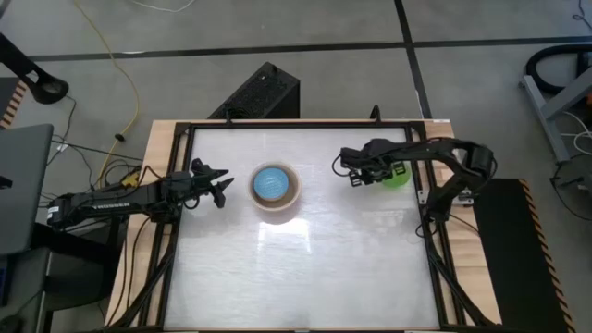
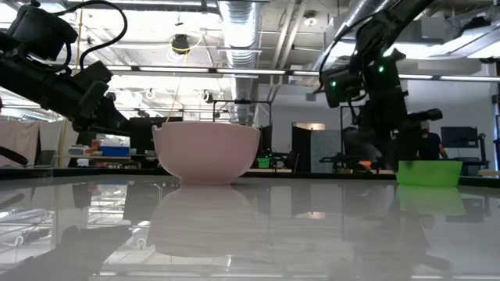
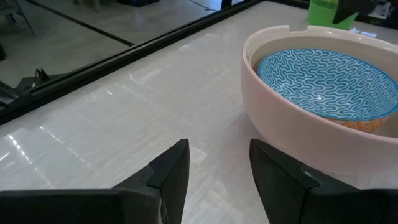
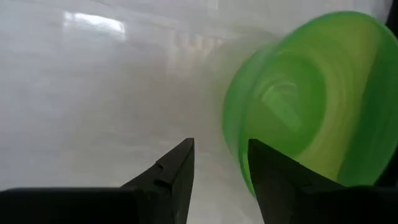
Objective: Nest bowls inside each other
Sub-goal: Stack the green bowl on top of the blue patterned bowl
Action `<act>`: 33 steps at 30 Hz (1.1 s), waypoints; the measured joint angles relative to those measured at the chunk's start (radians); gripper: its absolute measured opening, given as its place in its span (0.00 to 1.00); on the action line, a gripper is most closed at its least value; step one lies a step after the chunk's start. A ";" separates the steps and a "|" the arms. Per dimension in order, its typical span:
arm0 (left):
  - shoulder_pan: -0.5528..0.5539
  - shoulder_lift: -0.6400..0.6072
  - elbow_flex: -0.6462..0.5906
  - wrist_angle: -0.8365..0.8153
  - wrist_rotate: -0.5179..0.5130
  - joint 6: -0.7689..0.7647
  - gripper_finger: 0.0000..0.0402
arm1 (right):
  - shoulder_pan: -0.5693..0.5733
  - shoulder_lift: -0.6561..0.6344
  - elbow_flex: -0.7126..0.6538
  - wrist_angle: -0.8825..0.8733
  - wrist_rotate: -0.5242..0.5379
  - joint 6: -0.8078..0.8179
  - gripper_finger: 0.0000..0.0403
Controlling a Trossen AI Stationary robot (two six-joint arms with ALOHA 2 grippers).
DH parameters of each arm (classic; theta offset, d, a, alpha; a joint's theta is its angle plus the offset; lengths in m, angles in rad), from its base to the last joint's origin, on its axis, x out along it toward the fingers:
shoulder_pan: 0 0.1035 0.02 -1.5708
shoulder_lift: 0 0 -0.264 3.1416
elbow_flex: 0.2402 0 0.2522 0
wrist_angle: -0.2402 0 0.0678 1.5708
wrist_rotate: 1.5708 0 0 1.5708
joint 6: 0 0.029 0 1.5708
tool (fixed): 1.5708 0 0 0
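Note:
A blue patterned bowl (image 1: pixel 272 183) sits nested in a pale pink bowl (image 3: pixel 292 130) at the table's middle. The pink bowl's inner wall shows around the blue one. The pink bowl (image 2: pixel 206 152) stands upright on its base. My left gripper (image 3: pixel 219 152) hovers open just left of this stack, pointing at it. A bright green bowl (image 1: pixel 398 177) stands upright at the far right, also in the low view (image 2: pixel 428 172). My right gripper (image 4: pixel 221 149) points down, open, over the green bowl's (image 4: pixel 311 106) left rim.
A black frame (image 1: pixel 277 124) runs round the white table top. Bare table lies between the stack and the green bowl and along the whole near half. A black box (image 1: pixel 259 92) stands on the floor beyond the far edge.

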 joint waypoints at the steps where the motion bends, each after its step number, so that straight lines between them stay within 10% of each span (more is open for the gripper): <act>1: 0.000 0.000 0.000 0.000 0.000 0.000 0.39 | -0.006 0.013 0.000 0.007 0.000 -0.012 0.42; 13: 0.000 0.000 0.000 0.000 0.000 0.000 0.39 | -0.037 0.072 0.000 0.019 -0.007 -0.083 0.03; 22: 0.000 0.000 0.000 0.000 0.000 0.000 0.39 | 0.019 0.067 0.146 -0.061 -0.055 -0.084 0.02; 33: 0.000 0.000 0.000 0.000 0.000 0.000 0.39 | 0.249 0.143 0.658 0.011 0.004 -0.118 0.01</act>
